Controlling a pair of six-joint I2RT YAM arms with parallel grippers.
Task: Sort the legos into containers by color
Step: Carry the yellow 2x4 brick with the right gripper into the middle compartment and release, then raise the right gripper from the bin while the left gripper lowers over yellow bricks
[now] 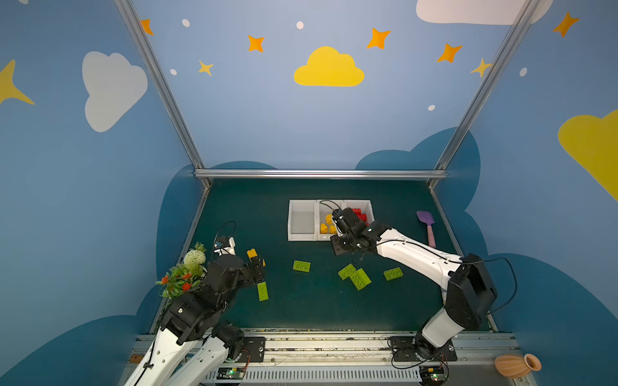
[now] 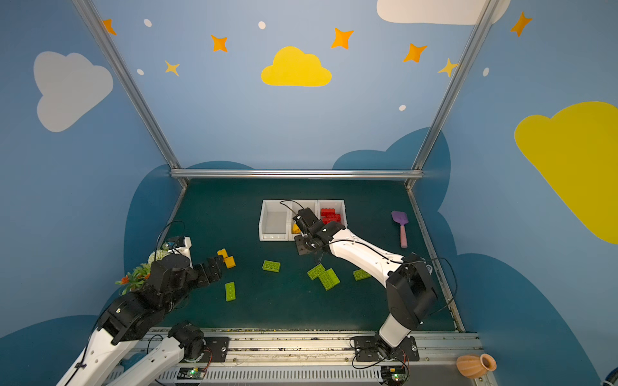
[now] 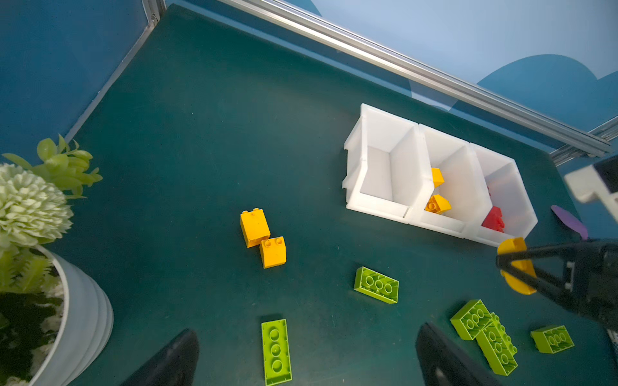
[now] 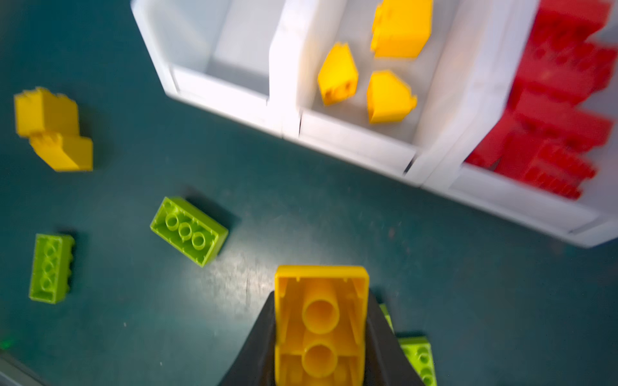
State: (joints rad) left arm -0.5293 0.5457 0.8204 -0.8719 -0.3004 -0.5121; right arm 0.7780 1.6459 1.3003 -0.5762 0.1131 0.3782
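The right gripper [image 4: 321, 295] is clamping a yellow brick [image 4: 319, 320], whose long axis is running along the fingers. It is hanging over the mat [image 3: 200, 133], just short of the bins' front walls. The middle bin [image 4: 356, 142], already holding yellow pieces, is lying straight ahead. The left gripper [image 3: 306, 331] is gaping wide, being the nearer arm to the two loose yellow bricks [image 3: 264, 237]

Blue walls [image 1: 250, 127] with yellow and white clouds [image 1: 329, 68], orange stars [image 1: 255, 43], silver frame rails [image 1: 321, 173], dark green surface [image 1: 301, 310], soft even light
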